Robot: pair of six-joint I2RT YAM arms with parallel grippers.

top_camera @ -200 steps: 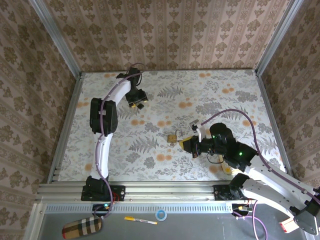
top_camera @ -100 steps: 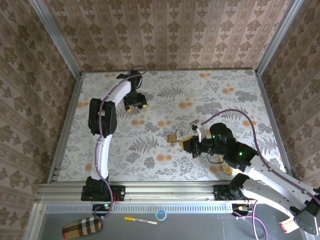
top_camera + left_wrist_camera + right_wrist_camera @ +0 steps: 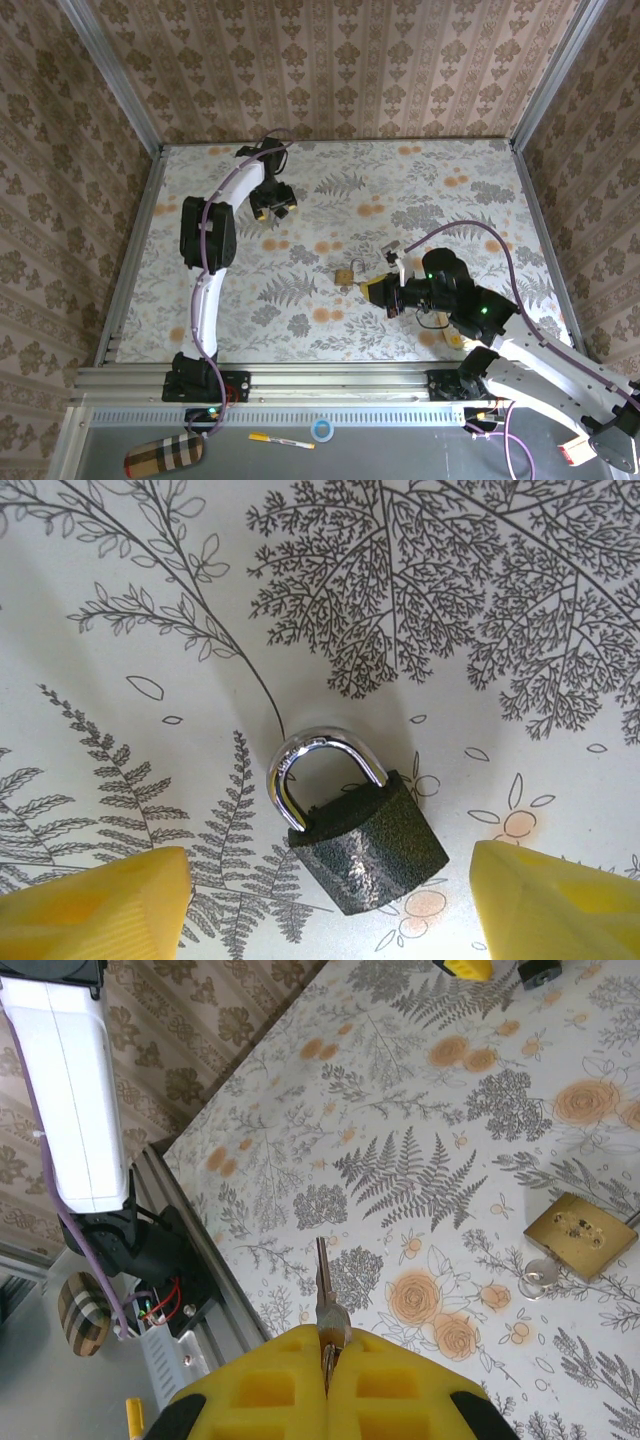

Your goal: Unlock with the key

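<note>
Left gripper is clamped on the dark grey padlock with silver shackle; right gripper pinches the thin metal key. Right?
No: the left wrist view shows the left gripper open, the dark grey padlock lying untouched between its fingers. The right gripper pinches the thin metal key.

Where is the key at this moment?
In the right wrist view, the key sticks out from the shut right pincer, left of the brass padlock.

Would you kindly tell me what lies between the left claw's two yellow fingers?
In the left wrist view, a dark padlock with a silver shackle lies on the floral table between the left claw's fingers, touching neither.
</note>
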